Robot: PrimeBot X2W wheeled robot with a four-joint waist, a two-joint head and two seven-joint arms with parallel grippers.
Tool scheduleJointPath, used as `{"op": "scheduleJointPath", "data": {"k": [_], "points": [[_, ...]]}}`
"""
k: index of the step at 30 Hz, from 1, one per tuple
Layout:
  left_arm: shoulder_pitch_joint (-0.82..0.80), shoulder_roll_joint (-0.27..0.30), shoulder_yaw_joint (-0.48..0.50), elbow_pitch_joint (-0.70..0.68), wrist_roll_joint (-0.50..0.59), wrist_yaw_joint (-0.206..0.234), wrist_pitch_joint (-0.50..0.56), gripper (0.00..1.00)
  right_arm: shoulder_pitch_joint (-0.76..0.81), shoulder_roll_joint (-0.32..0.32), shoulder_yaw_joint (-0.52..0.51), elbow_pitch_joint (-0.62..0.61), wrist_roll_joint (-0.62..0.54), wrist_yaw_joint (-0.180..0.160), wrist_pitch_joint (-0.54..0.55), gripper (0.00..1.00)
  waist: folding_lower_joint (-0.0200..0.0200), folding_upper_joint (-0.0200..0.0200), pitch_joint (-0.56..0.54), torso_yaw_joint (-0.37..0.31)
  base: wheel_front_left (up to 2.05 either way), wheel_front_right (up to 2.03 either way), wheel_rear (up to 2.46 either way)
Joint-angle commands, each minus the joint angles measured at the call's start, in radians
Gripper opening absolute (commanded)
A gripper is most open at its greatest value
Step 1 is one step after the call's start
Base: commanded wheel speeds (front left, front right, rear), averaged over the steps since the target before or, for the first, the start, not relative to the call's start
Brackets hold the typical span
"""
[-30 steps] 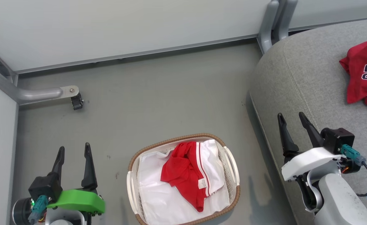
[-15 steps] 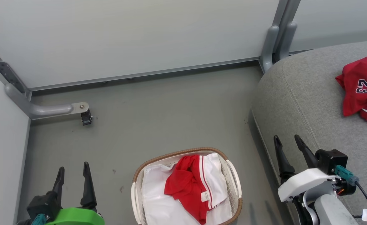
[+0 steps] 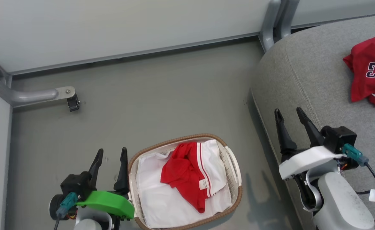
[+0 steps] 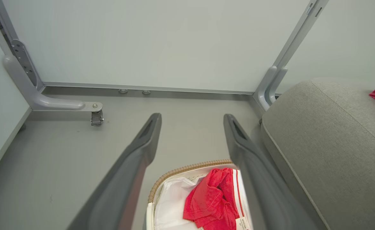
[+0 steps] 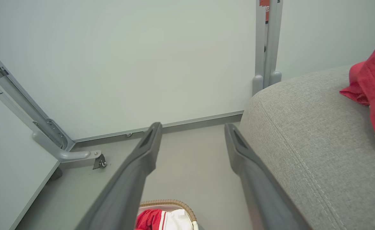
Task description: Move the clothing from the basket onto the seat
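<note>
Green-housed left gripper [image 3: 112,150] sits at 9 o'clock of the basket [image 3: 174,140], fingers apart, empty, just beside the rim; you look staged to reach in. One red striped garment [image 3: 179,169] lies bunched on the white liner sheet [image 3: 155,201] inside. At 3 o'clock the right gripper [image 3: 287,111], over the edge of the seat [image 3: 315,80], is spread and empty too. The "23" jersey [image 3: 363,83] lies on the seat at 2 o'clock. That liner sheet may snag; the caster bracket [image 3: 71,102] at 10 o'clock stands well apart.

At three o'clock the red jersey [image 3: 368,70] runs past the edge, lettering cut; the white tag [image 3: 202,184] at six o'clock is unreadable.
</note>
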Motion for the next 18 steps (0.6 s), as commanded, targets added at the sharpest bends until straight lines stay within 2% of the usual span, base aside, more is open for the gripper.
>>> {"op": "scheduleJointPath", "data": {"k": [1,7,18], "points": [[-0.035,0.002,-0.015,0.01,-0.007,-0.005,0.0,1.0,-0.023,-0.007,0.006,-0.013,0.006,-0.001,0.0,1.0,0.0001,0.0,0.08,-0.043,0.0,0.0,0.0],[-0.166,0.003,-0.1,0.105,0.002,-0.007,0.0,1.0,-0.106,-0.003,0.03,-0.083,0.03,-0.001,0.0,1.0,0.0001,0.0,0.216,-0.109,0.0,0.0,0.0],[-0.379,0.005,-0.186,0.35,-0.002,-0.007,0.0,1.0,-0.208,0.019,0.062,-0.221,0.052,-0.001,0.0,1.0,0.0001,0.0,0.431,-0.212,0.0,0.0,0.0]]}}
